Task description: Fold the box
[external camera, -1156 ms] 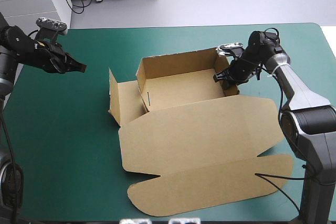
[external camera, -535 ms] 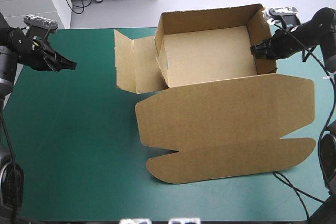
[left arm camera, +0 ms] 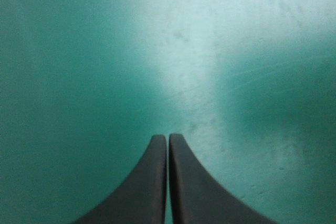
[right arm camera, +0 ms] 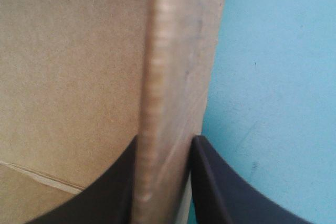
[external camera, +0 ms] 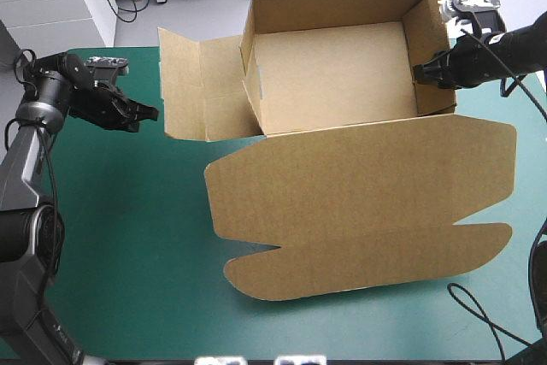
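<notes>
1. The brown box (external camera: 333, 83) is right of centre, toward the table's far edge. It is an open tray with its walls raised.
2. Its lid (external camera: 359, 185) spreads flat toward the near edge over the teal-green cover (external camera: 128, 237), and a side flap (external camera: 201, 83) stands open on the tray's left.
3. The right gripper (external camera: 420, 74) pinches the tray's right wall (right arm camera: 168, 51), clamped on both faces.
4. The left gripper (external camera: 152, 114) is pressed closed and holds nothing. It is above bare cover just left of the side flap, apart from it.
</notes>
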